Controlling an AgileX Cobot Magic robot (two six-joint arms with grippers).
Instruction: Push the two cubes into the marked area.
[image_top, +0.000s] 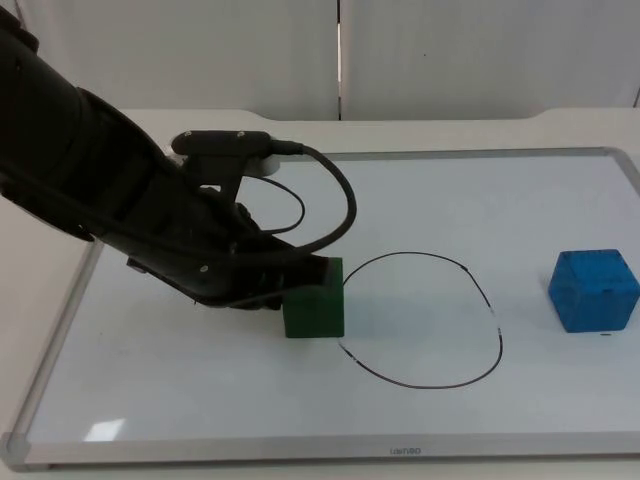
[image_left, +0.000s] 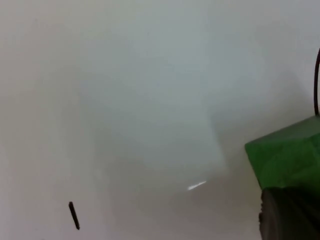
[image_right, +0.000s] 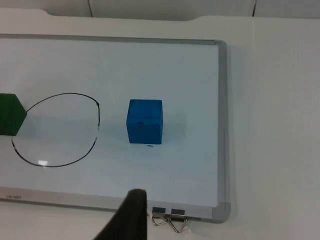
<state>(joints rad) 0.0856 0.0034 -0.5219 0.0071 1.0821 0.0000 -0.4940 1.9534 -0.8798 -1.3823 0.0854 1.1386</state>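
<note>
left gripper, finger spread impossible to tell, presses the green cube at the left edge of the drawn outline; blue cube lies well right, nearer the waiting right arm.

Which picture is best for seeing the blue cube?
The right wrist view: the blue cube sits whole on the whiteboard, outside the drawn loop. The top view shows it near the picture's edge.
</note>
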